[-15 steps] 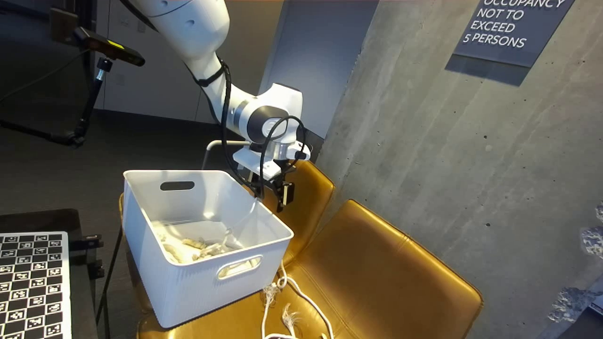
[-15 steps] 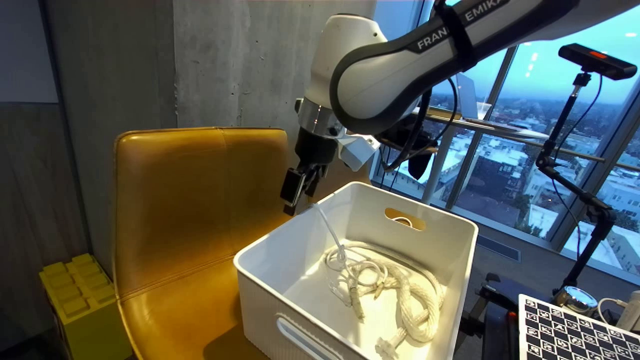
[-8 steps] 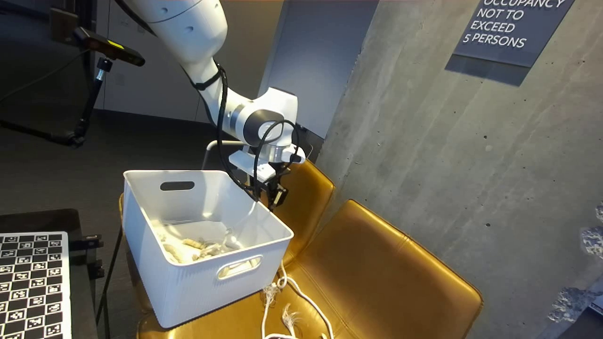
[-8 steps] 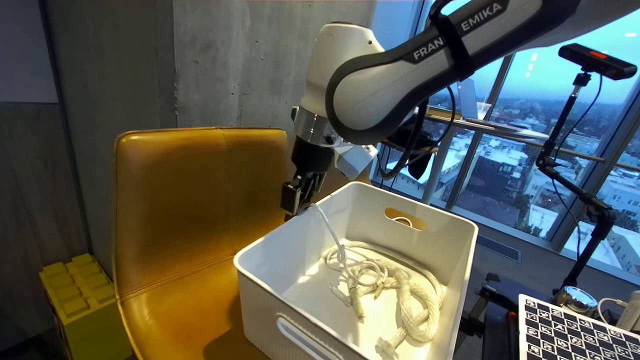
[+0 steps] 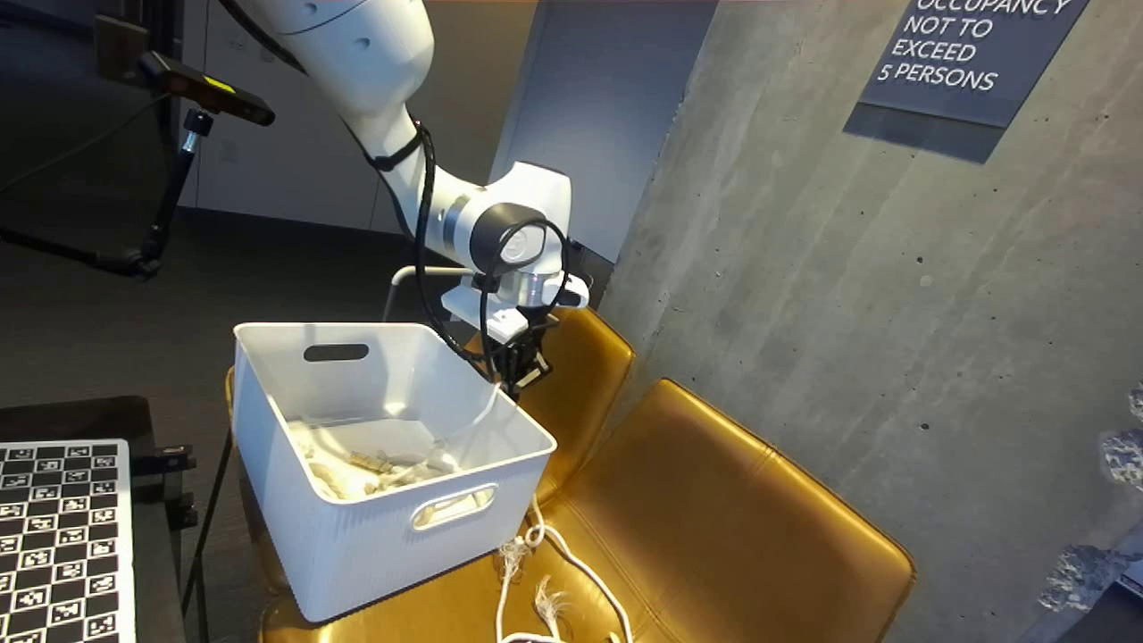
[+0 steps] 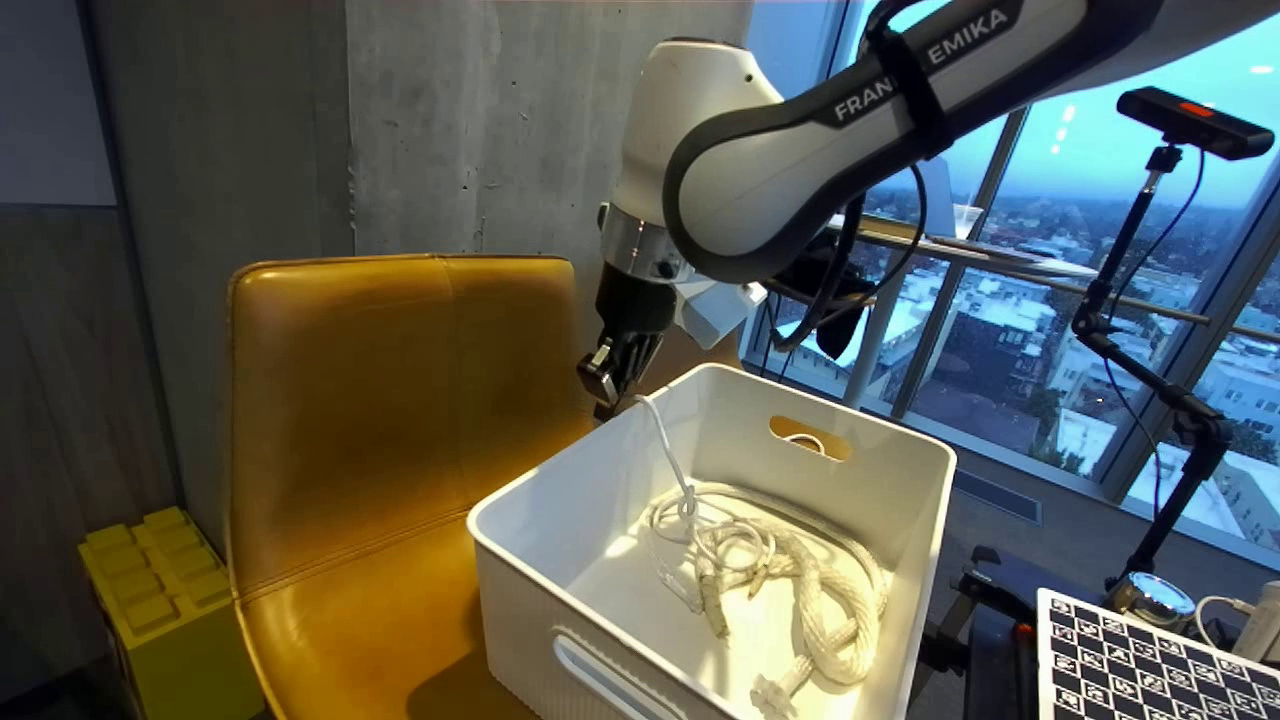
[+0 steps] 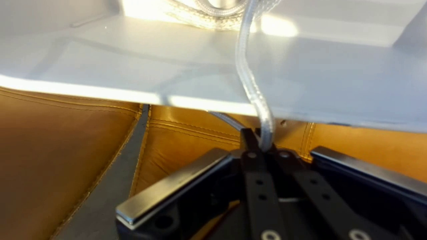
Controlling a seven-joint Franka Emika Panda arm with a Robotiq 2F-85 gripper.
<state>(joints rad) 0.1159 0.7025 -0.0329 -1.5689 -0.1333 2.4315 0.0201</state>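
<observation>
My gripper (image 7: 259,139) is shut on a thin white cord (image 7: 246,63), just outside the rim of a white bin (image 7: 83,91). The cord climbs from inside the bin, crosses the rim and passes between the fingertips; a further length of it shows beside the left finger (image 7: 247,138). In both exterior views the gripper (image 6: 607,398) tilts down at the bin's far edge, with its tips partly hidden behind the wall. Inside the bin, the cord (image 6: 668,450) runs down to a knot and loose coils. A thicker cream rope (image 6: 845,620) lies curled on the bin's floor.
The bin rests on a mustard chair (image 5: 393,630), with chair backs (image 5: 741,500) close by the gripper. Frayed white rope (image 5: 585,567) lies on the seat. A concrete wall (image 5: 848,313) stands behind. Nearby are a camera on a stand (image 6: 1190,122), a checkered board (image 6: 1150,660) and a yellow block (image 6: 165,600).
My gripper went down to the rim, its jaws came together on the cord, and it rose slightly. The cord's bend over the rim has lifted a little with it.
</observation>
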